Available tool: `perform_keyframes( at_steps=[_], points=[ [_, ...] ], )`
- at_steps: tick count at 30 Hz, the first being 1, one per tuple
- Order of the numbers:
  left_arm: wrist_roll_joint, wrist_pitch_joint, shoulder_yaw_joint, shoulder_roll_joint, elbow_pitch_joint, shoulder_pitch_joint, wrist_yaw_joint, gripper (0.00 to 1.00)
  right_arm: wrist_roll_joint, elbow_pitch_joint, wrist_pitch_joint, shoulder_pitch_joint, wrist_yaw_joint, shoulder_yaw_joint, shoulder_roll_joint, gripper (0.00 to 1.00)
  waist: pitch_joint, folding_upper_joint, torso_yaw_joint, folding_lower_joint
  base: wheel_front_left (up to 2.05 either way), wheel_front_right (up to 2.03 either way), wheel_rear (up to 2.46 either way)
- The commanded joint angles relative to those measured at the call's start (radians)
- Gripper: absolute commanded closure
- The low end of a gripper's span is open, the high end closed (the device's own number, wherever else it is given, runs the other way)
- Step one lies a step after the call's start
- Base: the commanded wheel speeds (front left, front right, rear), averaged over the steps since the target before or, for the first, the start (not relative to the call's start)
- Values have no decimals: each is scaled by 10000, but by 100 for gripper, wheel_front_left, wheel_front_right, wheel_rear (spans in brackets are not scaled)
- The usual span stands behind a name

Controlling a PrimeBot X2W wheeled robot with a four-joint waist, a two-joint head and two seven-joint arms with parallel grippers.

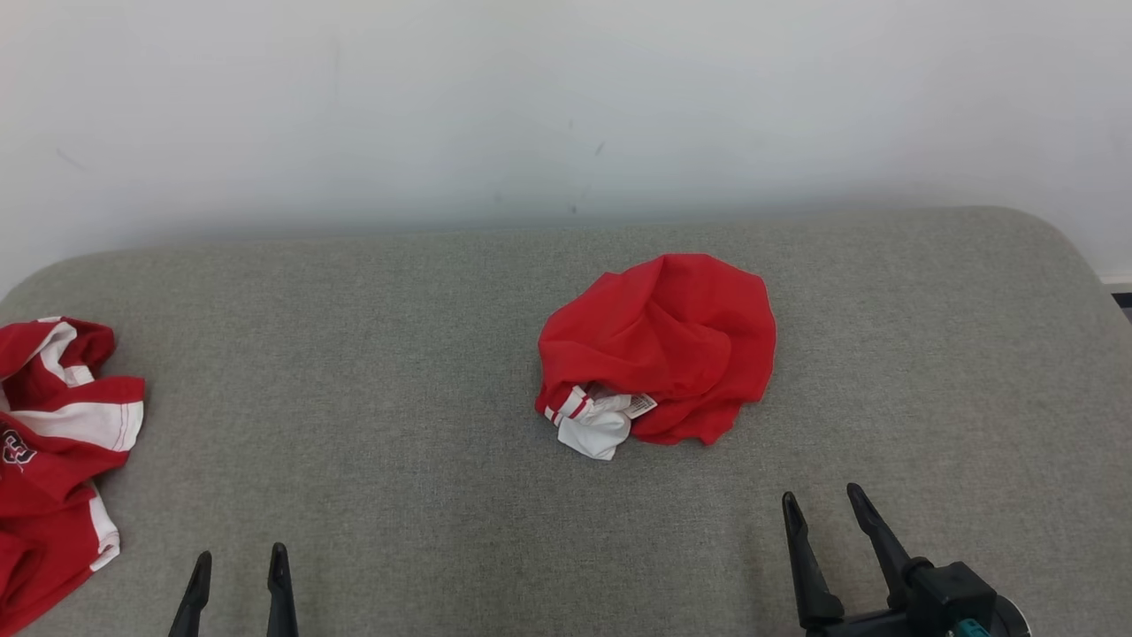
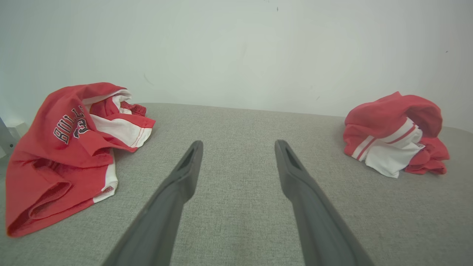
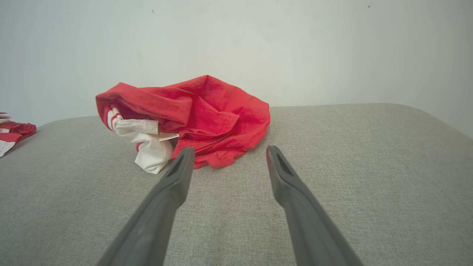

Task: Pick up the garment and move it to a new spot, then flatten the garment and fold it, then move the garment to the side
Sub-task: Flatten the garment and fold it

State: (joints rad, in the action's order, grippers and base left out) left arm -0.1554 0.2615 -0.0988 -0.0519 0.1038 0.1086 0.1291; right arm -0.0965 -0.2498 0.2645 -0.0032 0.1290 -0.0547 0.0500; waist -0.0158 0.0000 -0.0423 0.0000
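The garment lies crumpled in a bright red heap at the middle of the grey padded surface, a white panel, striped trim and a white label poking out at its near-left side. My right gripper stands open near the front edge, to the right of and nearer than the heap, touching nothing. In the right wrist view the garment sits just beyond the open right gripper. My left gripper is open and empty at the lower left. In the left wrist view the garment is far right of the open left gripper.
A second red-and-white garment with dark lettering lies bunched at the left edge of the surface, seen also as that lettered garment left of my left fingers. A pale wall rises right behind the surface. The rounded right corner drops off.
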Motion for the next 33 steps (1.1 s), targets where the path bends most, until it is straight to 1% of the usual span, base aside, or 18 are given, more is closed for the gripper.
perform_keyframes(
  at_steps=[1, 21, 33],
  points=[
    [-11, 27, -4, 22, -34, 38, 6, 0, -5, -23, 26, 69, 34, 22, 6, 0, -3, 0, 2, 0, 0, 0, 0],
    [-215, 27, -94, 24, -101, 102, 10, 0, 19, -44, 26, 35, 35, 32, 6, 0, -75, 0, -11, 0, 0, 0, 0],
    [-347, 27, -160, 23, -135, 128, -83, 0, 3, -14, 26, 64, 35, 11, 6, 0, -60, 0, -13, 0, 0, 0, 0]
  ],
)
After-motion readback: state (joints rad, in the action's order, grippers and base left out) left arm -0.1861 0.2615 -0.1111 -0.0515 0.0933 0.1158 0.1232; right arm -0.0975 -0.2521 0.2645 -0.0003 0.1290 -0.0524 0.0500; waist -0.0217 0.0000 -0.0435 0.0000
